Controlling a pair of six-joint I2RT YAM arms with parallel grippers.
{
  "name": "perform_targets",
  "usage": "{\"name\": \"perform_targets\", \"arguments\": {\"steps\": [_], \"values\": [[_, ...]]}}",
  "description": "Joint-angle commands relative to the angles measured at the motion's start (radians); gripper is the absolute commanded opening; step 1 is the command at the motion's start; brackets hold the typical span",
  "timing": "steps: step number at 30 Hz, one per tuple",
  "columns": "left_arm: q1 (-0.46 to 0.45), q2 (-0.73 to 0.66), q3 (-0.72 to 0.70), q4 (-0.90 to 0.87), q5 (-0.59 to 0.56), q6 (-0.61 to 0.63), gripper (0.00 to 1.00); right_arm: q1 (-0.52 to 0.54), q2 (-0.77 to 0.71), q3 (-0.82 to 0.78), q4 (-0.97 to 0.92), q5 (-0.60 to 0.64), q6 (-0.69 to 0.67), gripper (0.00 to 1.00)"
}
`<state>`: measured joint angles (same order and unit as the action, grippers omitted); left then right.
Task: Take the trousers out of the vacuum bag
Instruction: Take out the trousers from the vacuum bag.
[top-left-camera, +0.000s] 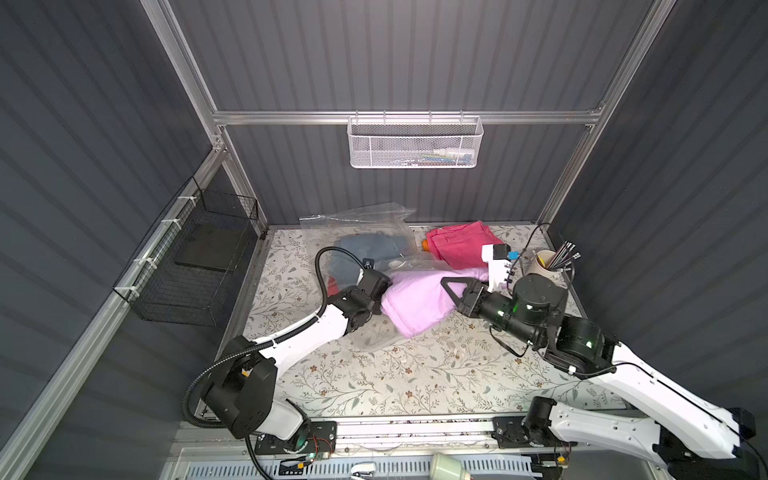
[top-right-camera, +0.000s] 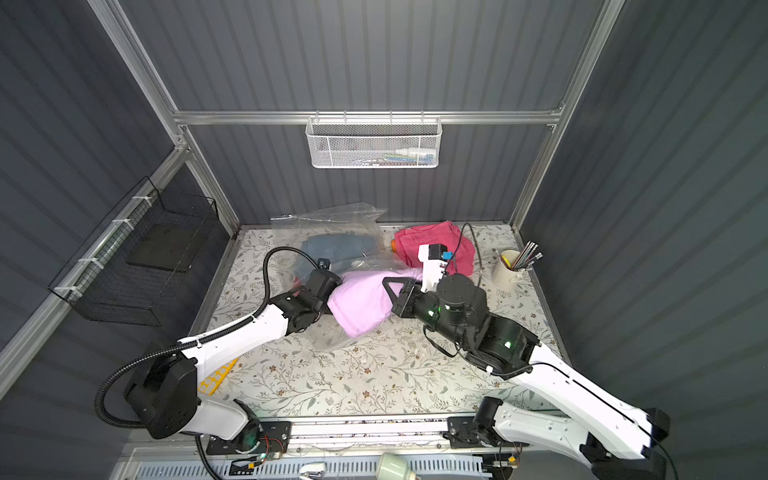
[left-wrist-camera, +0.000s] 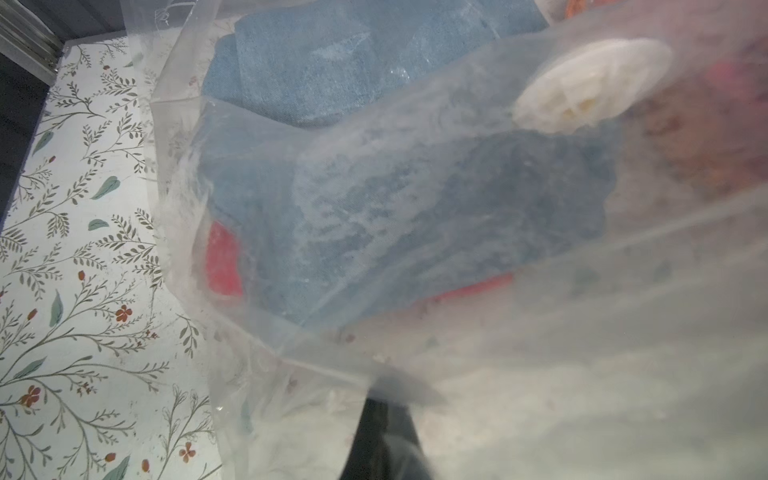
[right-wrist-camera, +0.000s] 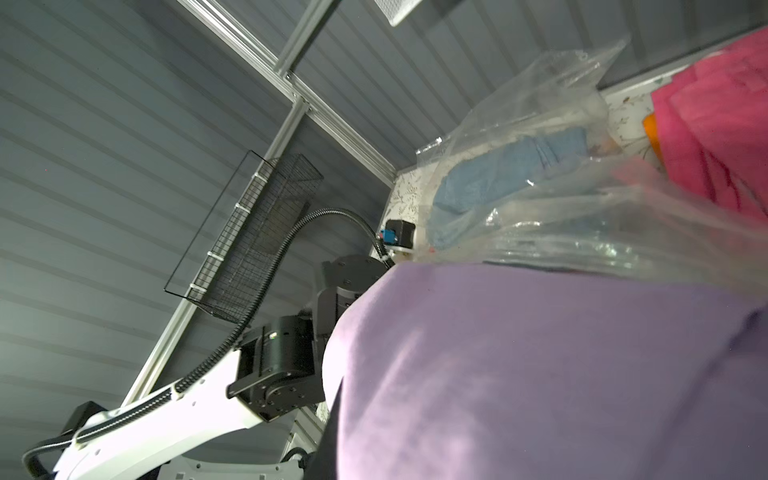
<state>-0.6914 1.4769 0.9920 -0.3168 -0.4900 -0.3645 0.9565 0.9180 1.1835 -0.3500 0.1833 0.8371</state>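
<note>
Lilac trousers (top-left-camera: 415, 303) pinched in right jaws; left jaws clamp vacuum bag (top-left-camera: 365, 220).

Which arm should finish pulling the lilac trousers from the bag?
Right. The right gripper is shut on the lilac trousers; the pink trousers, already out, lie on its side. The left gripper looks shut on the bag, anchoring it.

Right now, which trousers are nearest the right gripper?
The lilac trousers, pinched by the right gripper; blue and red sit bagged, pink and orange lie farther back.
</note>
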Motion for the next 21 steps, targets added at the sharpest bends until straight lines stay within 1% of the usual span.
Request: {"name": "perform_targets", "arguments": {"steps": [1, 6, 10, 12, 16, 17, 21], "values": [[0.010, 0.013, -0.012, 0.008, 0.011, -0.023, 0.00, 0.001, -0.042, 0.111, 0.072, 0.069, -0.100, 0.00], [0.010, 0.013, -0.027, 0.014, 0.018, -0.032, 0.00, -0.004, -0.040, 0.209, 0.047, 0.137, -0.199, 0.00], [0.012, 0.004, -0.047, 0.014, 0.012, -0.039, 0.00, -0.035, -0.020, 0.290, -0.025, 0.163, -0.254, 0.00], [0.012, 0.000, -0.058, 0.014, 0.004, -0.042, 0.00, -0.103, -0.010, 0.317, -0.091, 0.117, -0.236, 0.00], [0.016, -0.011, -0.083, 0.015, -0.006, -0.045, 0.00, -0.349, -0.001, 0.341, -0.166, -0.137, -0.151, 0.00], [0.018, -0.012, -0.088, 0.014, -0.009, -0.045, 0.00, -0.399, -0.002, 0.349, -0.181, -0.169, -0.147, 0.00], [0.027, -0.033, -0.113, 0.006, -0.022, -0.057, 0.00, -0.529, -0.005, 0.373, -0.254, -0.202, -0.171, 0.00]]}}
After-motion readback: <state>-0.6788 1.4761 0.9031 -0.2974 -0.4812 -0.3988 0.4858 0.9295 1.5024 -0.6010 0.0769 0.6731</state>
